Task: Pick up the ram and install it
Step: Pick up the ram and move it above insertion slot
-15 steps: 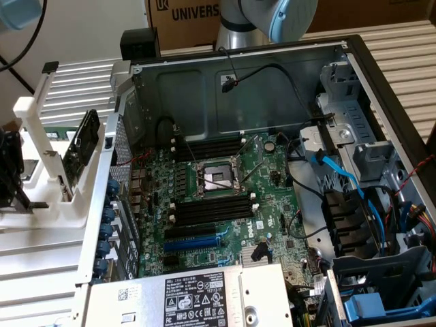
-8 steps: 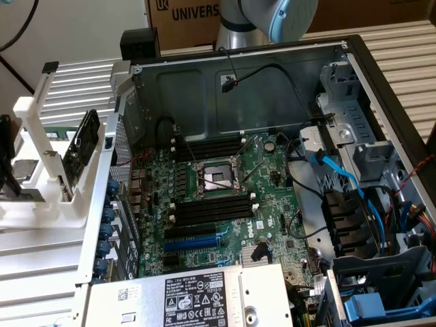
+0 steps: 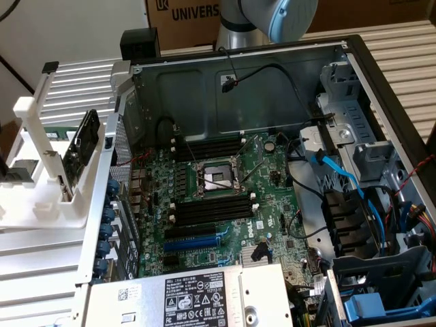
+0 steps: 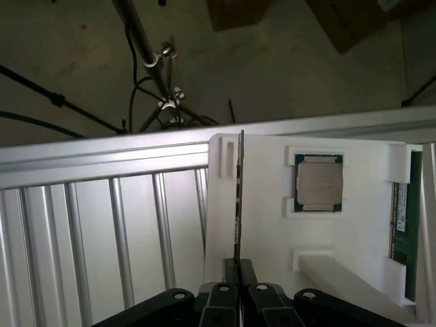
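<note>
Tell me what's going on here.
The robot arm's gripper is shut on a long, thin dark-green memory stick, seen edge-on, above a white plastic parts holder. A square silver processor chip sits in a pocket of that holder, with another green stick near its edge. The long black memory slots on the open computer's green motherboard are empty, so the stick is not yet installed.

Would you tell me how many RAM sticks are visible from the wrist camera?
2: the ram edge-on in the gripper, and a green stick at the white tray's edge. Others may be hidden.
</note>
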{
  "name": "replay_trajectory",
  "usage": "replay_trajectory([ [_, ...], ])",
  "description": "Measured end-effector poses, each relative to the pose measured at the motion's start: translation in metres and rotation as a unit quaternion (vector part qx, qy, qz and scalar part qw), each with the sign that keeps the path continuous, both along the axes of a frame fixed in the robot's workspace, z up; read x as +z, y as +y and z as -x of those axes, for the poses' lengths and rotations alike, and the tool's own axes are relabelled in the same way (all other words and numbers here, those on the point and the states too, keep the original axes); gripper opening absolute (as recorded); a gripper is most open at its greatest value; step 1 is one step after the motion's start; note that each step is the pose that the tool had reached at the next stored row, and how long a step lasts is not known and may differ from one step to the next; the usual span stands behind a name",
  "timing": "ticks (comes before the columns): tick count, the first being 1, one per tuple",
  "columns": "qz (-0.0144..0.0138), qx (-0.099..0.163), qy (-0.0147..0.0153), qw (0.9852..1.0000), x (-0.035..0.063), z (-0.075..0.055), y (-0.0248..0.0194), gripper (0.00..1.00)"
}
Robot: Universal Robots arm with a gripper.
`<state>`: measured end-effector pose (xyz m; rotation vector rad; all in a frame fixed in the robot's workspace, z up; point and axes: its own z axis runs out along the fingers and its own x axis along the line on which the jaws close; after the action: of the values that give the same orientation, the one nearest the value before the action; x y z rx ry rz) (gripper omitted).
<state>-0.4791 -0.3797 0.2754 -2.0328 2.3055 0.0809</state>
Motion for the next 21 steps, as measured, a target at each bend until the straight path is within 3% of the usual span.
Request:
replay_trajectory([
  [2,0.0005,-0.001,0.0000,1.0000,0.0127,0.000,0.0000,0.13],
  [9,0.0023,-0.003,-0.0001,1.0000,0.0418,-0.002,-0.0011,0.13],
  [17,0.0024,-0.003,0.0001,1.0000,0.0428,-0.003,-0.0013,0.13],
  [21,0.0024,-0.004,0.0000,1.0000,0.0495,-0.010,-0.0012,0.13],
])
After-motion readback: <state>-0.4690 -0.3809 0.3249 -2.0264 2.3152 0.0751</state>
